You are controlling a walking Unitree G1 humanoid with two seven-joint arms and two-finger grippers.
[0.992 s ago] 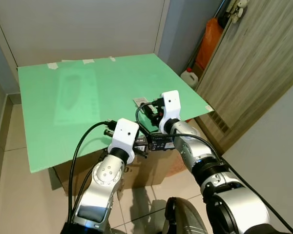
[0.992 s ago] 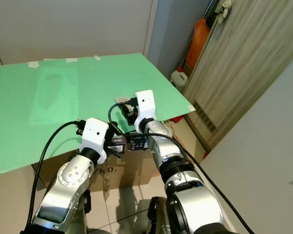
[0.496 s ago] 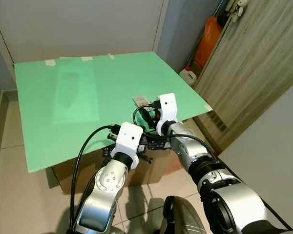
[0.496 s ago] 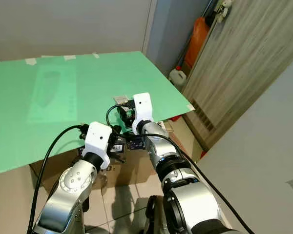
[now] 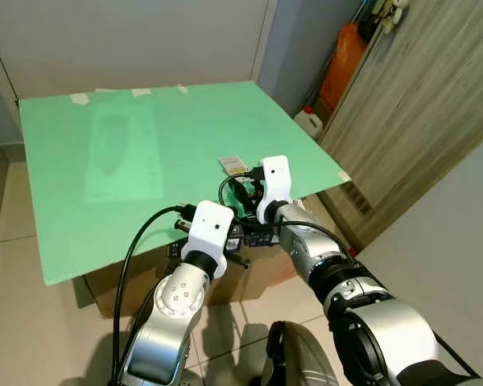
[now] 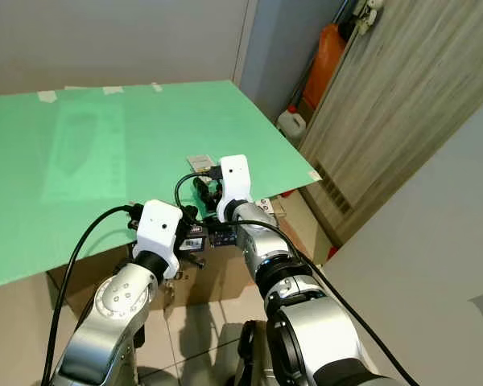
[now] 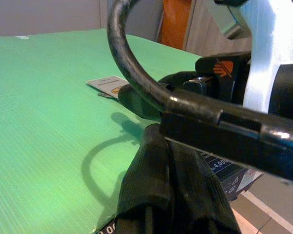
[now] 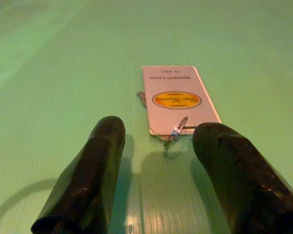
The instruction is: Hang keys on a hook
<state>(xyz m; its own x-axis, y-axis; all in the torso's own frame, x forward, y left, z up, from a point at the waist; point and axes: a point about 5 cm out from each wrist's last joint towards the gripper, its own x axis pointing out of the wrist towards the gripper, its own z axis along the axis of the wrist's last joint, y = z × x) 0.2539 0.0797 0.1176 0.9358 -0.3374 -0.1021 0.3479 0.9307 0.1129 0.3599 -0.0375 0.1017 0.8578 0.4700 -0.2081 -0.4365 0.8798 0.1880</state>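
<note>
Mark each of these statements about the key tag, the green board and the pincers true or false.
1. The right pincer is open, with the key tag lying just ahead of its fingertips. True.
2. The key tag is already lifted off the green board. False: it lies flat on the board.
3. An orange oval is printed on the tag. True.
4. The tag lies at the board's far left corner. False: it lies near the right front part, by the right pincer.
5. The left pincer holds the tag. False: nothing is in it.
</note>
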